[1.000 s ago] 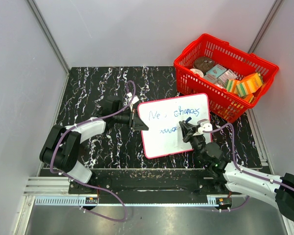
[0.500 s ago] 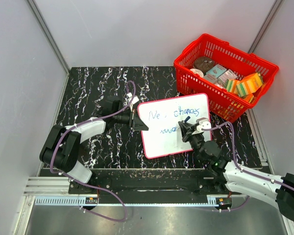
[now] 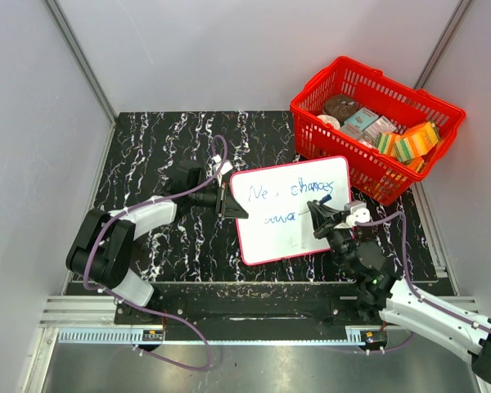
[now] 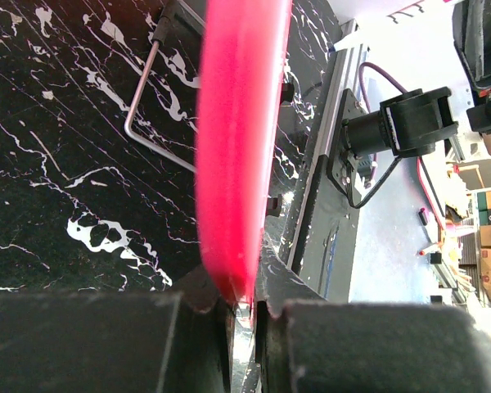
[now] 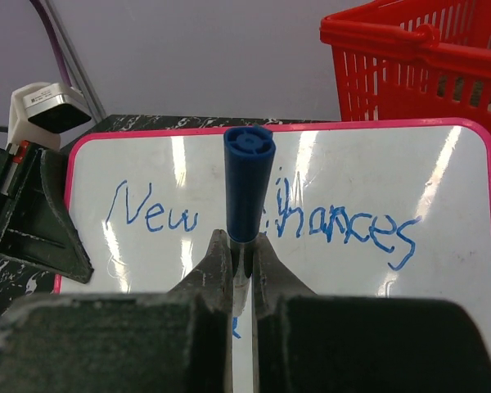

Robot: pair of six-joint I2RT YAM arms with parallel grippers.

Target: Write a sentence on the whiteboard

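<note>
The whiteboard (image 3: 274, 233), white with a thin red rim, lies tilted at the table's middle. Blue script on it reads "New chances" (image 3: 290, 190) with a partial second line (image 3: 280, 218) below. My left gripper (image 3: 231, 205) is shut on the board's left rim, which fills the left wrist view as a red edge (image 4: 237, 147). My right gripper (image 3: 321, 214) is shut on a blue marker (image 5: 247, 180) and holds it over the board's right half. The board (image 5: 442, 303) and its "New chances" (image 5: 344, 223) show in the right wrist view. The marker tip is hidden.
A red basket (image 3: 430, 164) with several packaged items stands at the back right, close to the board's far corner; its wall also shows in the right wrist view (image 5: 425, 74). The black marbled table (image 3: 164, 147) extends left. Grey walls enclose the table.
My right gripper has moved to the right along the second line with the marker, uncovering more blue script there. The left gripper and board have not moved.
</note>
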